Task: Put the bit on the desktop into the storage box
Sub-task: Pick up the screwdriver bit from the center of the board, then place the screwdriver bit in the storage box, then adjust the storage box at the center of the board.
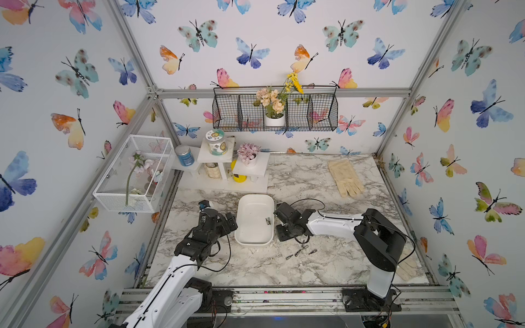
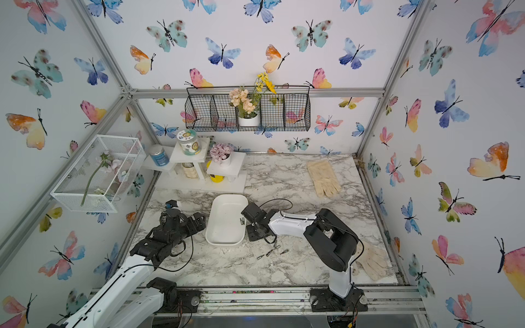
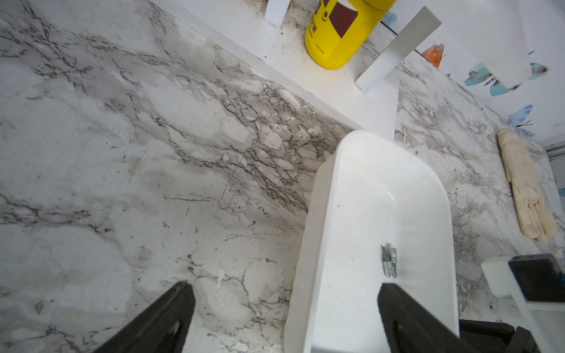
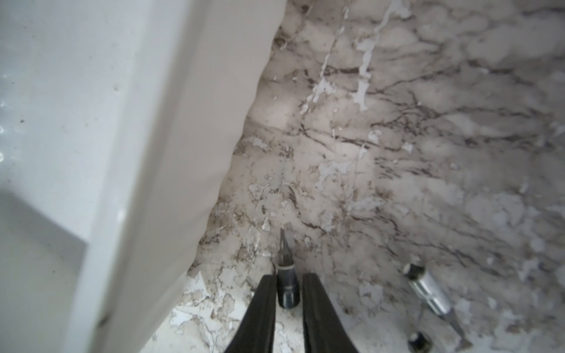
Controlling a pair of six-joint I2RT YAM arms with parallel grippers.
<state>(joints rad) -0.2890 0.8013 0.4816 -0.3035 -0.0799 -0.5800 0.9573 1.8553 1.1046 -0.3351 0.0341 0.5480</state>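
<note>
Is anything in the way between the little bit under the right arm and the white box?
Nothing visible is. The bit lies on the desktop between the fingers of the right end effector, right beside the storage box. Only the box's own wall must be cleared.

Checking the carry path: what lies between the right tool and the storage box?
Nothing but bare desktop, shown in the right wrist view, separates the right tool from the storage box; a bit sits between its fingers.
</note>
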